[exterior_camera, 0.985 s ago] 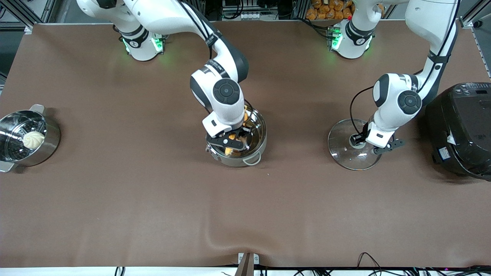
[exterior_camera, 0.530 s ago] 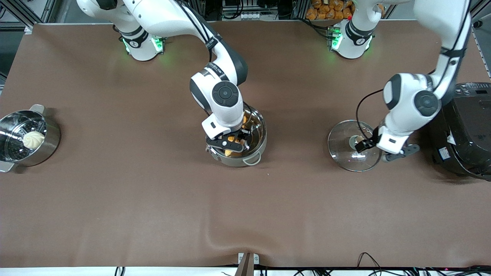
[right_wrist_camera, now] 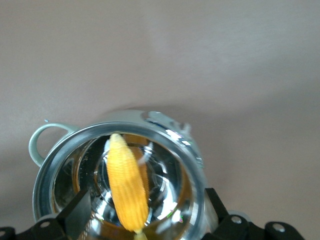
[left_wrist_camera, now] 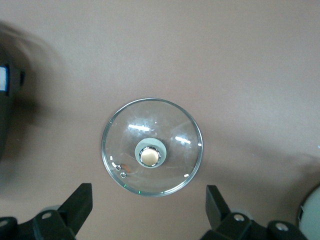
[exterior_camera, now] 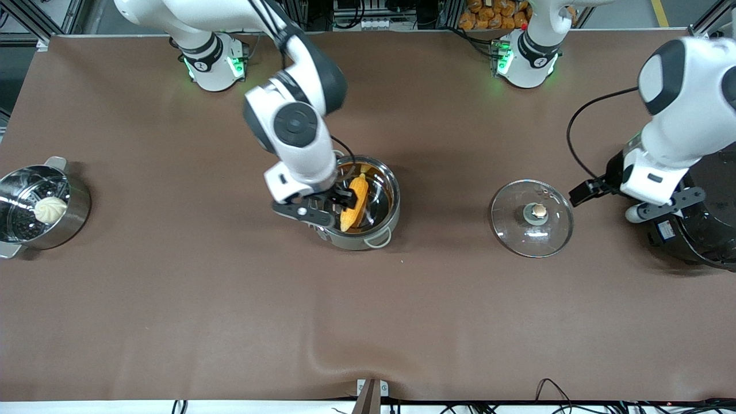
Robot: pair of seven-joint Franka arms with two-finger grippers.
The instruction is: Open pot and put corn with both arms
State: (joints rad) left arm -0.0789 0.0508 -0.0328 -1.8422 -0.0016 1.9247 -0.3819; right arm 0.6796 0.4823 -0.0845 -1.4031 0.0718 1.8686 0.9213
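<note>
Where steel curves, bumpy corn (exterior_camera: 353, 202)

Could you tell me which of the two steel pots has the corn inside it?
The pot mid-table under the right claw holds the corn; the steamer pot holds a white bun.

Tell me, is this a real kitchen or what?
Probably a robot lab set up like a kitchen: two robot arms bolted to a brown-covered table, a steel pot holding corn, its glass lid beside it, and metal framing at the edges.

The brown table (exterior_camera: 172, 299) carries the pot (exterior_camera: 386, 233), glass lid (exterior_camera: 532, 230), steamer pot (exterior_camera: 72, 221) and black cooker (exterior_camera: 704, 241).
</note>
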